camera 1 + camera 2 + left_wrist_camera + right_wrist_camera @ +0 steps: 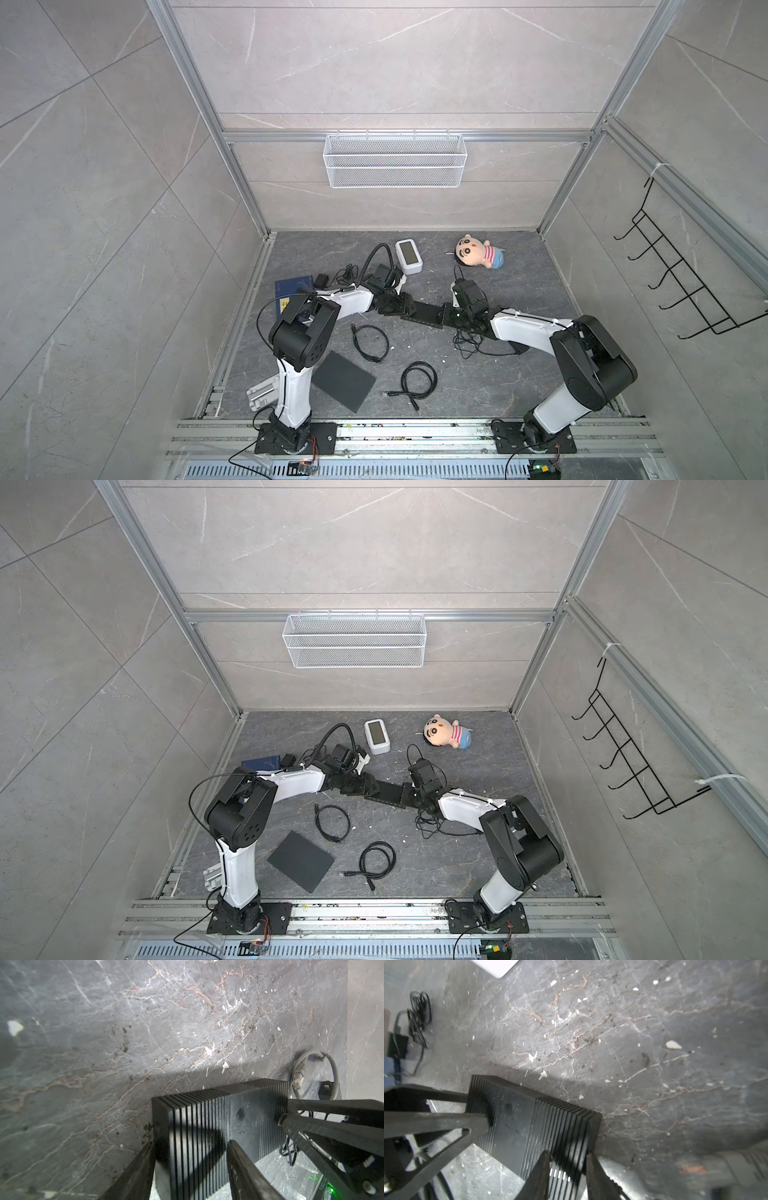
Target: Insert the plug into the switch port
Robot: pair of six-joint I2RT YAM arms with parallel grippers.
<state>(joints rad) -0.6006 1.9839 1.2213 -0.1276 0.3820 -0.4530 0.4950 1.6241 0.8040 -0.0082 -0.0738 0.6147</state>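
The switch is a long black ribbed box in mid-floor, spanning from one gripper to the other. My left gripper is shut on its left end, fingers astride the ribbed body. At the opposite end, which carries a row of small lit lights, my right gripper is shut on the switch. A grey cable's clear plug lies on the floor just past that far end, held by nothing. The switch port is hidden in every view.
Two black cable coils and a dark flat pad lie in front. A wire tangle sits under the right arm. Behind are a white device, a plush doll, a blue book and an adapter with wires.
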